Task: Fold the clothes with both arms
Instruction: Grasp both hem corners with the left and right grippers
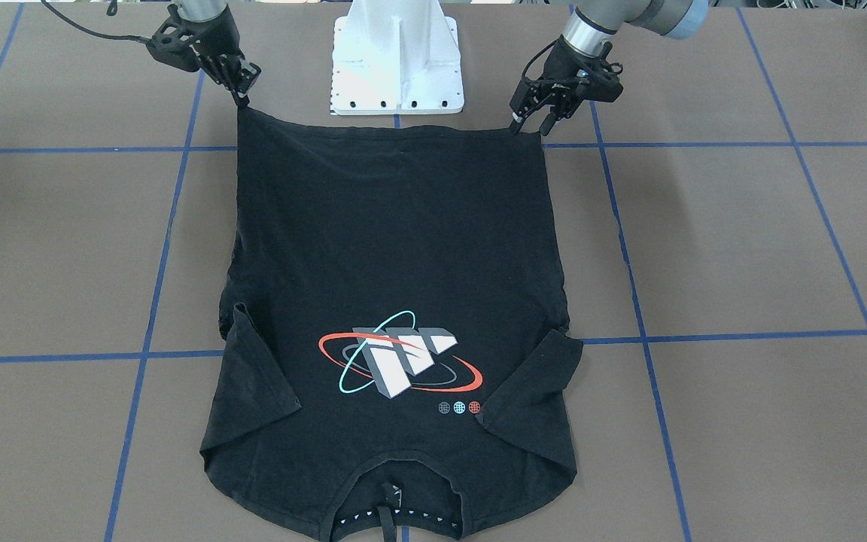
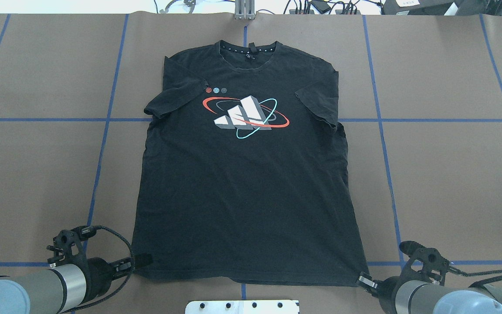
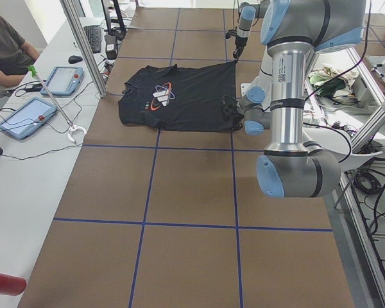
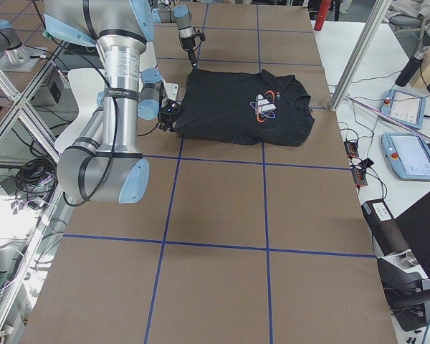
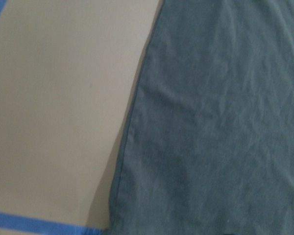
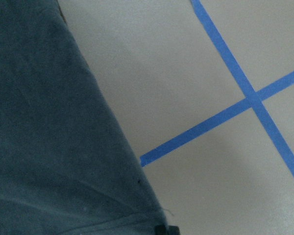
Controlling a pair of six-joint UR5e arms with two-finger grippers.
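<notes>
The black T-shirt (image 1: 396,248) (image 2: 246,183) lies flat on the brown table, graphic up, with its collar on the far side from the robot and its hem nearest the base. Both sleeves are folded in over the chest. My right gripper (image 1: 241,98) (image 2: 363,279) is at one hem corner, fingertips together on the cloth, which rises to a small peak. My left gripper (image 1: 529,128) (image 2: 140,261) is at the other hem corner with its two fingertips apart, straddling the edge. Both wrist views show only the shirt's edge (image 5: 220,122) (image 6: 44,137) over the table.
The white pedestal base (image 1: 397,60) (image 2: 242,306) stands just behind the hem. Blue tape lines (image 1: 629,248) grid the brown table. In the exterior left view, a side table holds tablets (image 3: 25,119), and a person (image 3: 3,48) sits at it.
</notes>
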